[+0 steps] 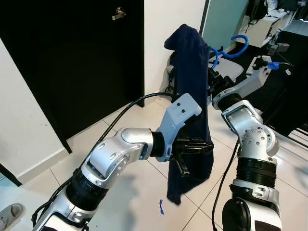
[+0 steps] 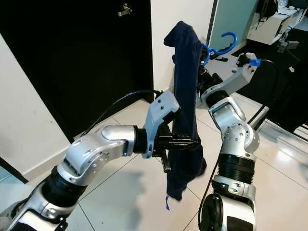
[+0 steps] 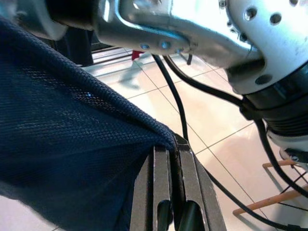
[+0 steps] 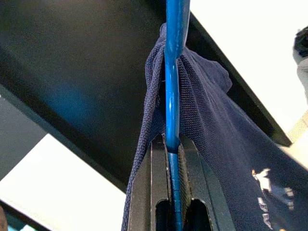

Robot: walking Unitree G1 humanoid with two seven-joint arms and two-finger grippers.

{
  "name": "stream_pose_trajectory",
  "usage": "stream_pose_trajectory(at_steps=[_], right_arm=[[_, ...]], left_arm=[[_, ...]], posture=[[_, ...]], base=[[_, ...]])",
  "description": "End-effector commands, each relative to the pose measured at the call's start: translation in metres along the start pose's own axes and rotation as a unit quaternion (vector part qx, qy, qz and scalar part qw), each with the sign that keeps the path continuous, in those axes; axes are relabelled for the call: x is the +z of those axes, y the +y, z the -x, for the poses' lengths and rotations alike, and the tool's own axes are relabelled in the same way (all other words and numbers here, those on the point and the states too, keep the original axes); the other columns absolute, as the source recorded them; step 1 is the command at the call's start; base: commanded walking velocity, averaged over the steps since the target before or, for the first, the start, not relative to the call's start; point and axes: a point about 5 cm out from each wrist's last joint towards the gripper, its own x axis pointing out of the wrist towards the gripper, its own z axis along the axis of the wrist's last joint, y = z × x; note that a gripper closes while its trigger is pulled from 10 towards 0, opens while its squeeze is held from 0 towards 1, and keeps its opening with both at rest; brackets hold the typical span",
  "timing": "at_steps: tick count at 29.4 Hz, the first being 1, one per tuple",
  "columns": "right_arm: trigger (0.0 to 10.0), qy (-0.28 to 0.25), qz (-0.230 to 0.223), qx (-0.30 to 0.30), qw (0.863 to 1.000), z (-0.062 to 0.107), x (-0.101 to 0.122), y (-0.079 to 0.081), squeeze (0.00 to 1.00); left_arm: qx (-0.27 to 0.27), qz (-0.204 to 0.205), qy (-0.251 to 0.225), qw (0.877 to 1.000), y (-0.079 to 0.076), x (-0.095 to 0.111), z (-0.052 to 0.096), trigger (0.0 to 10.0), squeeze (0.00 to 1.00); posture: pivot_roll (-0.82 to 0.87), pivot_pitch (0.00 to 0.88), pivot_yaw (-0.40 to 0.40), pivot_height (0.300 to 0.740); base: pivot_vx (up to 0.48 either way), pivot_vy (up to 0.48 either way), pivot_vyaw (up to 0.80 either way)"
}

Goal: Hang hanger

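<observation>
1. No box or basket holds anything here; the blue hanger (image 1: 230, 50) is up in the air at the far right, carrying a dark navy garment (image 1: 190, 110) that drapes straight down toward the floor.
2. The right claw (image 4: 172, 144) is closed tight on the hanger's blue bar, the fabric bunched on both sides of its black fingers.
3. The left claw (image 3: 171, 159) reaches in from the near left and pinches the garment's lower edge, fingers pressed together on the cloth.
4. The hanger's hook curls up and to the right, touching nothing.
5. Underfoot is a floor (image 1: 139, 187) of pale glossy tiles. A small blue scrap (image 1: 161, 207) lies on it just below the garment's hem.
6. A black door (image 1: 72, 57) with a metal handle (image 1: 118, 13) stands at the far left, white wall beside it.
7. At the near left edge a sandal (image 1: 9, 214) is partly cut off.
8. The far right is cluttered with pale furniture and cables; I cannot make out what they are.
9. One of the hanger's shoulders is bare, outside the cloth.
</observation>
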Motion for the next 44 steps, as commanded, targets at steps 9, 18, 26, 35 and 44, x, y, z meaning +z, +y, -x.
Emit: stream_pose_trajectory(at_steps=[9,18,26,35,44], right_arm=[[10.0,0.023,0.104,0.095,0.99,-0.003,0.002,0.027,0.0],[10.0,-0.025,0.18,0.203,0.962,0.018,0.042,0.036,0.0],[10.0,-0.034,0.193,0.23,0.953,0.032,0.051,0.028,0.0],[10.0,0.053,0.204,0.328,0.921,0.065,0.041,0.018,0.0],[10.0,0.16,0.209,0.381,0.886,0.096,0.037,0.001,0.0]], left_arm=[[0.021,0.033,0.012,0.999,0.002,-0.021,-0.012,10.0,1.0],[-0.015,-0.013,0.03,0.999,0.011,-0.017,0.022,10.0,1.0],[-0.001,-0.023,0.016,1.0,0.021,-0.003,0.042,10.0,1.0],[0.061,-0.066,-0.047,0.995,0.05,0.043,0.089,10.0,1.0],[0.124,-0.153,-0.11,0.974,0.069,0.102,0.143,10.0,0.49]], posture=[[0.07,0.065,-0.015,0.74],[0.08,0.066,-0.013,0.74],[0.08,0.068,-0.013,0.74],[0.08,0.07,-0.015,0.74],[0.08,0.073,-0.013,0.74]], base=[[0.0,0.0,0.0],[0.0,0.0,0.0],[0.0,0.0,0.0],[0.0,0.0,0.0],[0.0,0.0,0.0]])
